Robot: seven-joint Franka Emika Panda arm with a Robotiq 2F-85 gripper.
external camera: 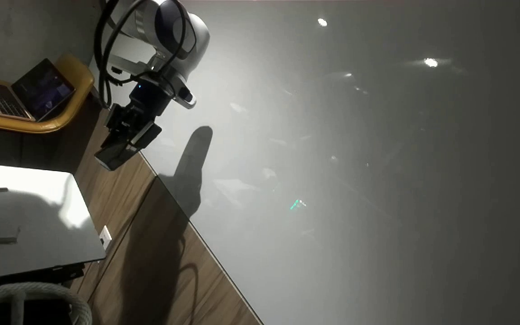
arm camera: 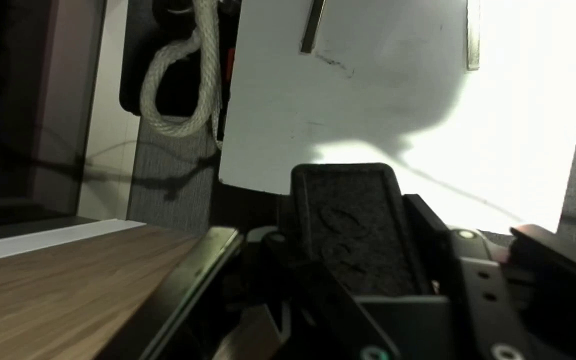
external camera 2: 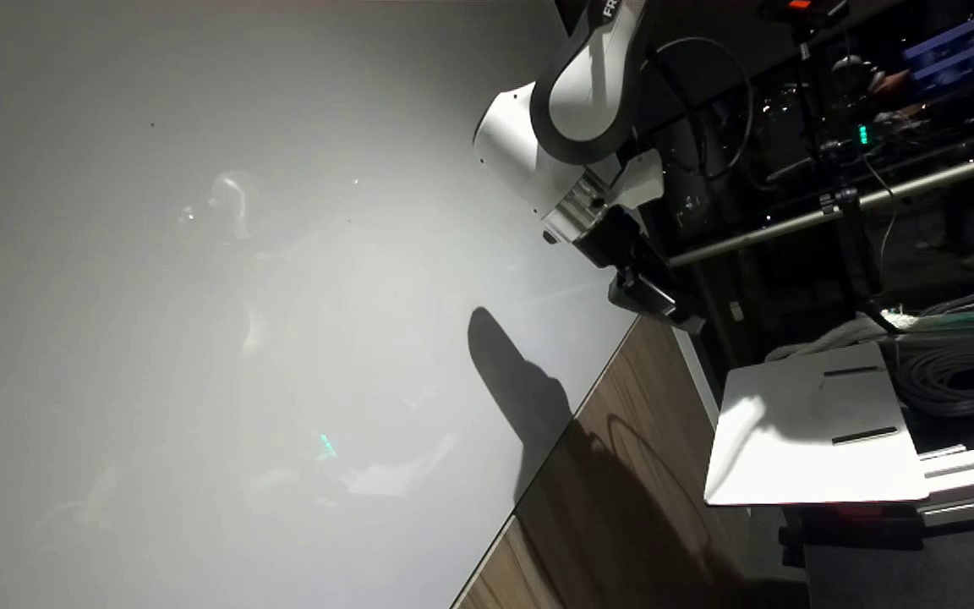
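My gripper is clenched on a dark block, which sits between its fingers in the wrist view and juts past their tips. I seem to have it pinched by its sides, which would explain why its broad, faintly marked face and outer end are uncovered. The hand hangs in the air, angled downward. Beside it stretches a glossy grey board; a rounded shadow, which I take for its own, falls there apart from it in both exterior views, so I judge the block isn't touching. Wood panelling borders that board, near the hand. Beyond the fingertips lies a white panel bearing two narrow strips, presumably kept level by the dark support underneath. To the hand's left in the wrist view, a pale rope loops beside the panel. Behind the hand, black cables hang in a loop, likely slack for turning. Farther off, a laptop rests unfolded on a yellow chair, apparently a makeshift desk.
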